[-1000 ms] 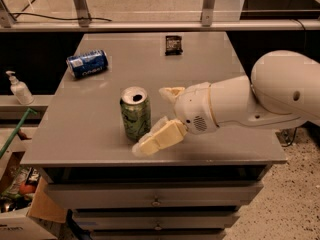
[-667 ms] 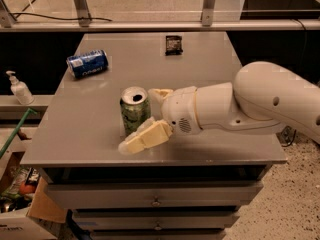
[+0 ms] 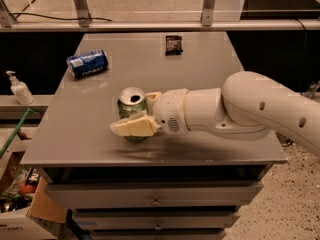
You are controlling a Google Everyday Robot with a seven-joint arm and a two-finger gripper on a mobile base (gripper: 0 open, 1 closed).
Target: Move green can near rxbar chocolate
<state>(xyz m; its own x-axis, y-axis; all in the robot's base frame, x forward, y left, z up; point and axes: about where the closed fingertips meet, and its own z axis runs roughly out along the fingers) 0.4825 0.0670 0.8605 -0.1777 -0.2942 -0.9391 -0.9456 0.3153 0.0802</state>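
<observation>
Green can (image 3: 132,98) and rxbar chocolate (image 3: 173,44).
Can upright near desk (image 3: 210,69) front, at the pincer (image 3: 131,112); dark wrapper flat, far edge.

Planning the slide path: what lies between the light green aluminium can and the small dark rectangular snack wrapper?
Only bare grey tabletop, seen in the camera view; the pincer is at the light green aluminium can.

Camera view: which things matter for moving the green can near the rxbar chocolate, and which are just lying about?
Job in hand:
green can, upright
rxbar chocolate, far edge
gripper, at the green can

Lying about:
blue can, on its side
pump bottle
</observation>
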